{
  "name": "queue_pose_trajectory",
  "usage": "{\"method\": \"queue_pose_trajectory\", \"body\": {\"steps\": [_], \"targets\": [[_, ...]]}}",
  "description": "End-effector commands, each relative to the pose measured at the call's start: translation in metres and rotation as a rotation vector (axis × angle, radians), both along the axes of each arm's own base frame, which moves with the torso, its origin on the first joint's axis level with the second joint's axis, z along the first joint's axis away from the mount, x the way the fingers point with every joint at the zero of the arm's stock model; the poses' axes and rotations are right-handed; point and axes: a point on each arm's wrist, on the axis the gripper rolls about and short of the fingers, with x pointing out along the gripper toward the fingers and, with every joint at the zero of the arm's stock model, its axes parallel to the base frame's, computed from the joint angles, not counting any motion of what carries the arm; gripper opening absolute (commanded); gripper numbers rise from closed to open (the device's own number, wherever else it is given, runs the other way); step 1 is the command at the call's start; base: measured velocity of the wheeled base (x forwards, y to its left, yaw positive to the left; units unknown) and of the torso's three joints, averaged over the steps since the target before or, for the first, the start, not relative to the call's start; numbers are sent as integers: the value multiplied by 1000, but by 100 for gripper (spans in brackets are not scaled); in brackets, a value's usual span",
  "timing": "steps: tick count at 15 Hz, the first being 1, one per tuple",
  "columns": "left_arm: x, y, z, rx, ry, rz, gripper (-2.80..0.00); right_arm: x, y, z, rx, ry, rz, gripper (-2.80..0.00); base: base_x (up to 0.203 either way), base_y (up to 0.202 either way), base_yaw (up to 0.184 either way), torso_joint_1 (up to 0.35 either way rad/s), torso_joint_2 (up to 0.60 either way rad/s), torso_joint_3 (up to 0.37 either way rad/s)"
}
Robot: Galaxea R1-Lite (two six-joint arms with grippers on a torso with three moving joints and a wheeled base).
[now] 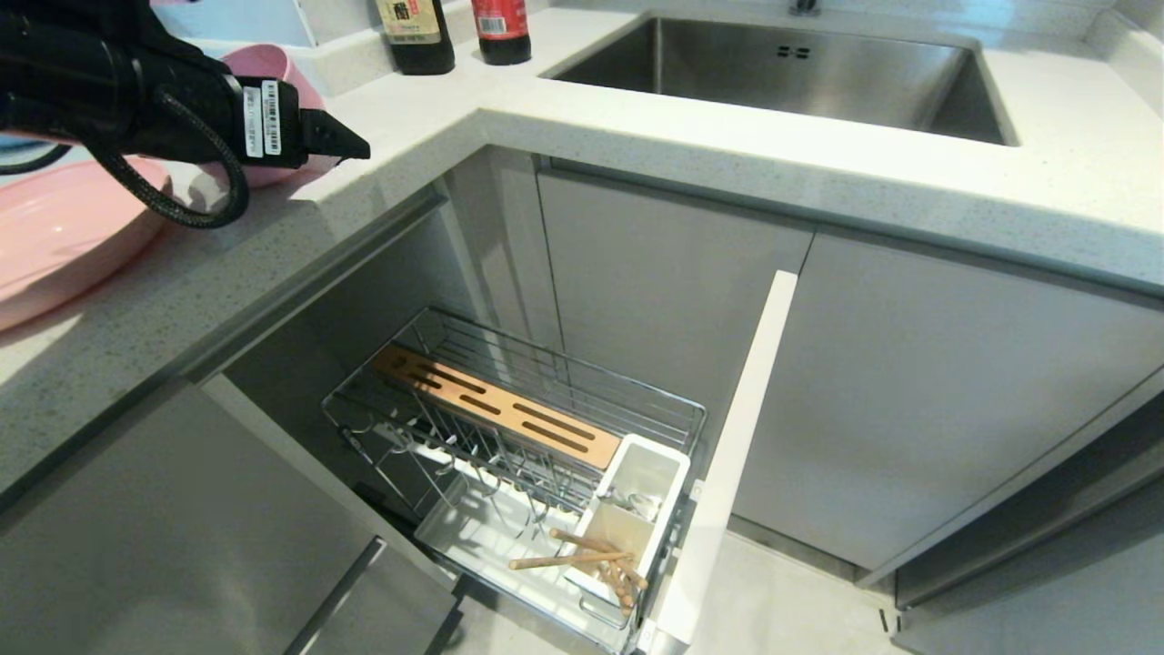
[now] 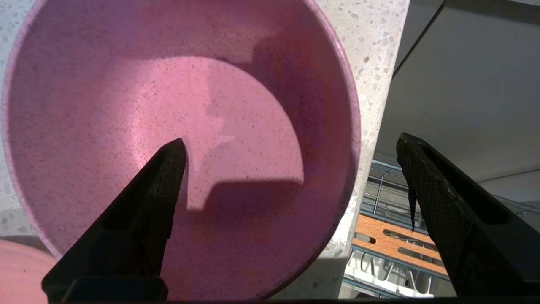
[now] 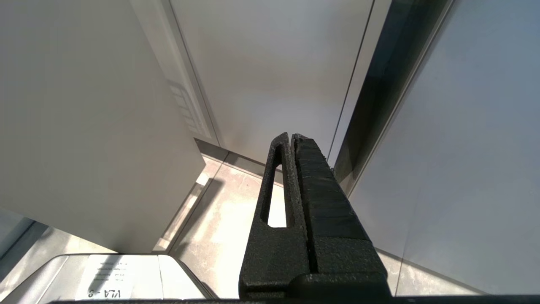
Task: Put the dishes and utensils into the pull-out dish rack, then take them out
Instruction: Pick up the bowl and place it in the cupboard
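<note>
The small round matte pink bowl (image 2: 177,126) sits upright at the worktop (image 1: 637,173) edge, just beside the large flat pink plate (image 1: 55,236). The left end effector (image 2: 291,177) hangs over the bowl, fingers spread wide, one over its hollow, one past the worktop edge. The right end effector (image 3: 291,139) is pressed together, away from the bowl.

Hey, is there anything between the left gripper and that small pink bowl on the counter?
Nothing visible. The left gripper is open right over the pink bowl at the counter edge, one finger over its inside, the other outside its rim. The bowl looks empty.
</note>
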Motion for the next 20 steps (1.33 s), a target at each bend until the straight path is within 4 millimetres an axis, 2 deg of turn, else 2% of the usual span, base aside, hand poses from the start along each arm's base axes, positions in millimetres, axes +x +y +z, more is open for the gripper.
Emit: {"method": "queue_pose_trajectory", "body": {"steps": [1, 9, 10, 16, 20], "targets": [[0, 0, -1, 2, 5, 1, 0, 0, 0, 0, 0, 1, 0, -280, 0, 0, 0, 0, 0, 0], [-2, 0, -1, -9, 9, 0, 0, 0, 0, 0, 0, 1, 0, -280, 0, 0, 0, 0, 0, 0], [-2, 0, -1, -12, 9, 2, -280, 0, 0, 0, 0, 1, 0, -280, 0, 0, 0, 0, 0, 0], [-3, 0, 0, -16, 8, 2, -280, 0, 0, 0, 0, 1, 0, -280, 0, 0, 0, 0, 0, 0], [-11, 1, 2, -48, 11, 1, -280, 0, 0, 0, 0, 1, 0, -280, 0, 0, 0, 0, 0, 0]]}}
